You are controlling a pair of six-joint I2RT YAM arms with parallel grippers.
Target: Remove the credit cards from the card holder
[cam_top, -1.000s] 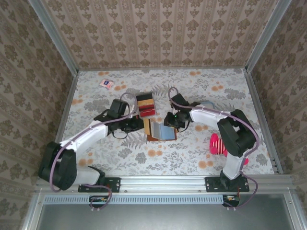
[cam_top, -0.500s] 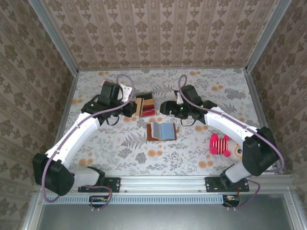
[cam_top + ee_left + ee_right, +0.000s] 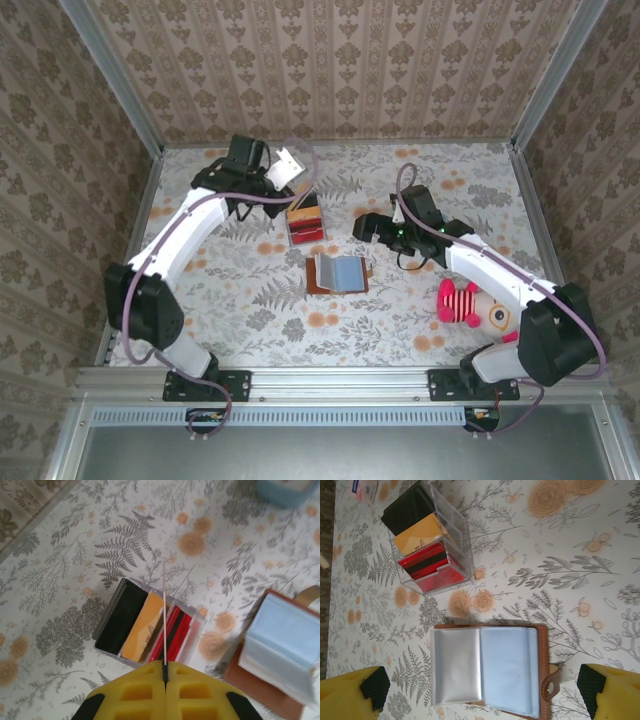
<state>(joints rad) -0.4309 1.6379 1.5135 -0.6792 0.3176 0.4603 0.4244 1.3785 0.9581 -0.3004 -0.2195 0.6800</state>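
Floral-printed tabletop (image 3: 400, 330) between patterned walls (image 3: 330, 70). My left gripper (image 3: 165, 670) is pinched shut on one thin, pale plastic credit card (image 3: 164, 615), which the wrist camera sees edge-on, poised above the clear acrylic box (image 3: 150, 627) of black, orange and red cards. I judge the main risk to be right here. The hold is on one short edge only, so the card could swivel or slip and land on the box's rim or beside it rather than in a slot. The small brown leather-look card holder (image 3: 487, 670) lies open and flat near the box, grey-blue sleeves up, with nothing pinning it. My right gripper (image 3: 366, 228) hovers above it, jaws spread wide and empty. I cannot tell whether a card is left in those sleeves. If one is, a pull could drag the whole holder along.
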